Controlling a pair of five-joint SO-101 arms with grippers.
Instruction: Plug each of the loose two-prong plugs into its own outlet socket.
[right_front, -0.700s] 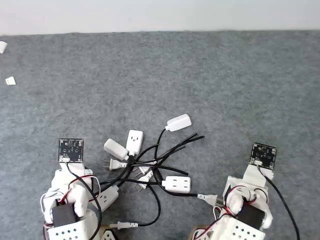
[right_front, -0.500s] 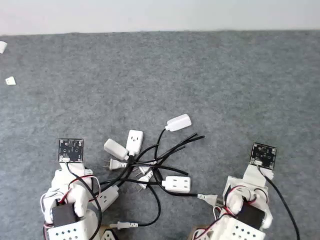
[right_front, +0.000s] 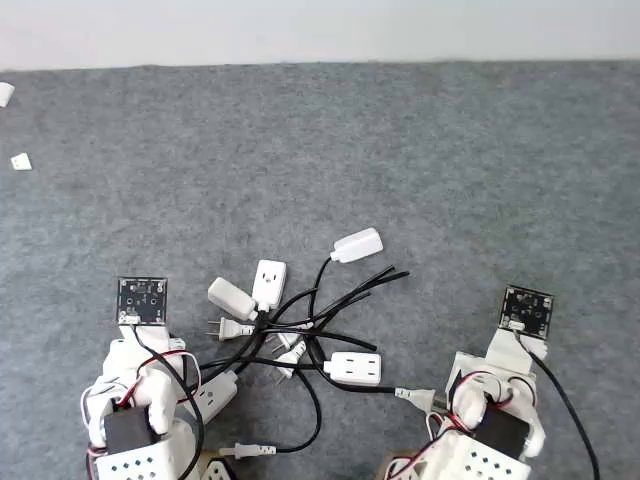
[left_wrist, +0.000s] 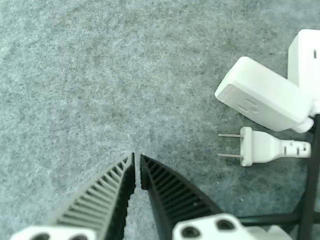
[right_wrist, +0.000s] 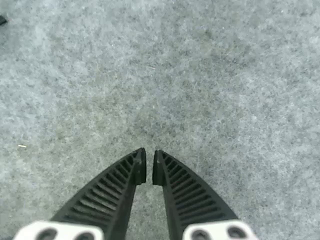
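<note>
White plastic two-prong plug (left_wrist: 265, 146) on its black cord is lying flat on the grey felt-covered counter (right_front: 460, 170). Its bare prongs are pointing away from the tangle of cords. It is lying just beside a white rectangular outlet socket (left_wrist: 262, 95) and near the left gripper (left_wrist: 137, 165).

Nothing is shifting across the last moments. Cords, plugs and sockets are sitting exactly where they were, and both arms are keeping the same pose at the near edge. The left gripper is hanging over the felt with its black ribbed jaws all but closed on nothing. The right gripper (right_wrist: 148, 159) is doing likewise (over bare felt, well apart from the pile).

Judging by this stillness, the task is not advancing yet. Every plug in sight is lying unplugged, and the left gripper will be needing to open before taking that nearby plug.
</note>
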